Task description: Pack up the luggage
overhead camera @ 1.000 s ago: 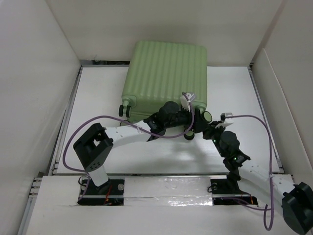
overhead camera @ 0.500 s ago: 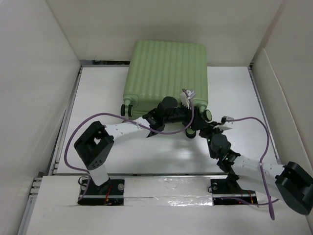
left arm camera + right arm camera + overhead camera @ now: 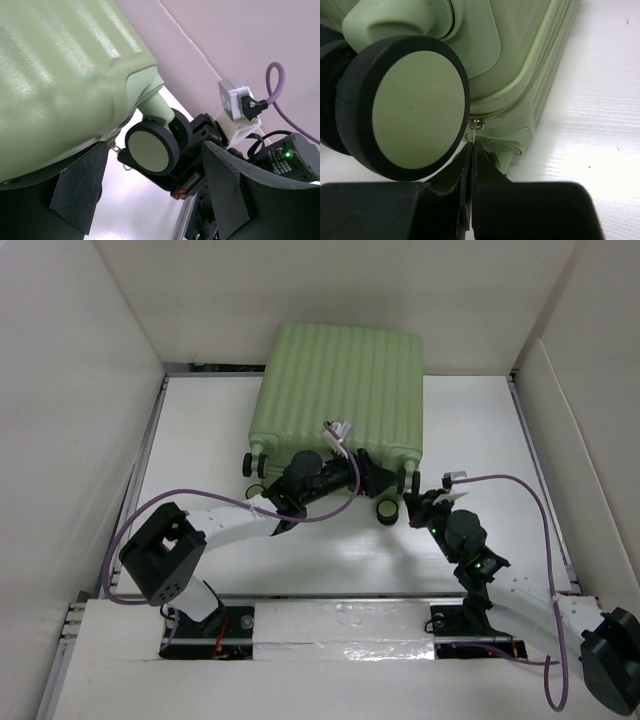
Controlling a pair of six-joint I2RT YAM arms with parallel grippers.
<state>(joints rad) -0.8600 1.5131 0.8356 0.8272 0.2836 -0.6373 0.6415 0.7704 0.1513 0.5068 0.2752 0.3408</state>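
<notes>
Luggage: the large light-green ribbed hard-shell luggage (image 3: 340, 390) lies flat and closed against the far edge of the white worktop (image 3: 200, 440). Its long axis runs far to near, with the wheels at the near end.

Right gripper: the right gripper (image 3: 471, 147) is clenched, and its fingertips pinch the small metal zip pull (image 3: 476, 129). This is at the luggage's near right corner, just beside a black spinner wheel with a green hub (image 3: 415, 107).

Left gripper: the left gripper (image 3: 362, 473) is at the near end of the luggage. Its jaws are spread wide and hold nothing, and the shell is just above 1 finger pad (image 3: 80, 190).

Key relation: the zip pull sits directly at the right jaws. The light-green zip seam (image 3: 540, 65) leads away from it along the shell's side, toward the far edge.

Nearer arm: the right arm, since it already has the pull.

Step, as judged: running the zip around this corner, though I cannot tell in which direction.

Risk: the thin pull may slip out of the pinch where the seam bends.
</notes>
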